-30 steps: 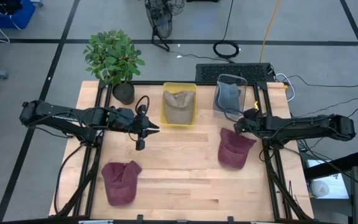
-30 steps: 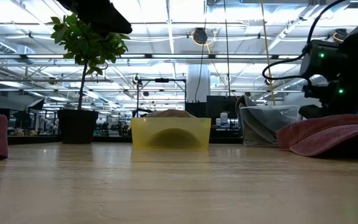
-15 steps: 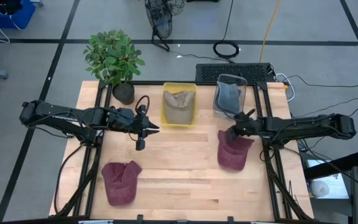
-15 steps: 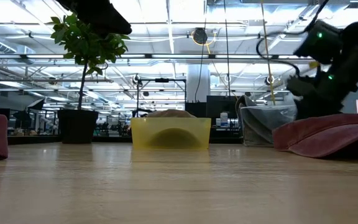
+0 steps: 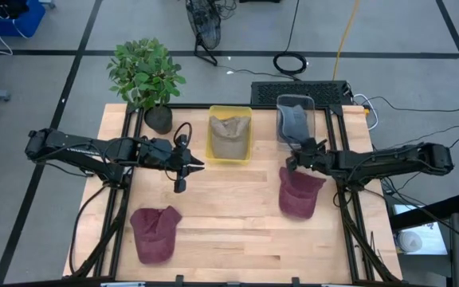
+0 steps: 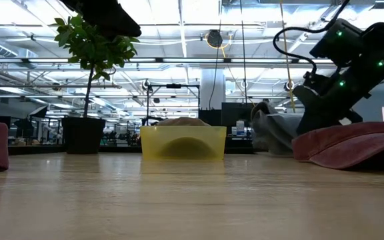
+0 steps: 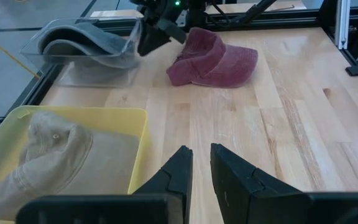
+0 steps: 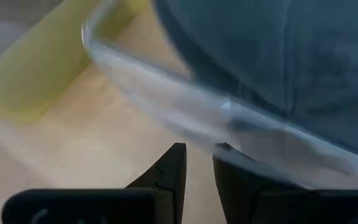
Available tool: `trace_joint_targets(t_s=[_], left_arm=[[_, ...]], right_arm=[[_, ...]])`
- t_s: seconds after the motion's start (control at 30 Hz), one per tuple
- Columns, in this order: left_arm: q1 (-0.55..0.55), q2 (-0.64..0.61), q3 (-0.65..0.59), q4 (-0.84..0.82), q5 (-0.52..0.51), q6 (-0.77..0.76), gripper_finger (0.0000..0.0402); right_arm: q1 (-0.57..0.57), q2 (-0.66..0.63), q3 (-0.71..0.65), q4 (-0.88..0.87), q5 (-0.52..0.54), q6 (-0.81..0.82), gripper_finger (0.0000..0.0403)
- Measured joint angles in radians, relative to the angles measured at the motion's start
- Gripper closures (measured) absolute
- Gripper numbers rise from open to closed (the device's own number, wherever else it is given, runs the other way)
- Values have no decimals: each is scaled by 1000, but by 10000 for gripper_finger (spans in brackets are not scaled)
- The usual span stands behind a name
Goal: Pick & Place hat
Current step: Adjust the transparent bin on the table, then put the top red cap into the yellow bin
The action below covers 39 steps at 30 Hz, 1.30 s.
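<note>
I see no readable writing. My right end effector [image 5: 296,158] is closing at the clear bin's [image 5: 296,119] rim, beside the maroon hat [image 5: 299,191] on the counter [image 5: 229,215]. My left end effector [image 5: 190,165] hangs nearly closed, empty.

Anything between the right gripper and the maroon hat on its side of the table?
Nothing visible. The right gripper is at the clear bin holding a grey hat, with the maroon hat just beside it on bare table.
</note>
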Motion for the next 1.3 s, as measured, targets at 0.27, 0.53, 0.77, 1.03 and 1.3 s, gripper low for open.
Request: trace_joint_targets(t_s=[0.27, 0.53, 0.77, 1.03, 1.3], left_arm=[[0, 0, 0, 0, 0, 15, 337], [0, 0, 0, -1, 0, 4, 337], [0, 0, 0, -26, 0, 2, 337], [0, 0, 0, -32, 0, -7, 337], [0, 0, 0, -49, 0, -17, 337]], right_arm=[[0, 0, 0, -38, 120, -10, 348], [0, 0, 0, -38, 91, -18, 348], [18, -3, 0, -40, -71, -26, 348], [89, -75, 0, -41, -115, -25, 348], [244, -156, 0, 14, -325, -38, 348]])
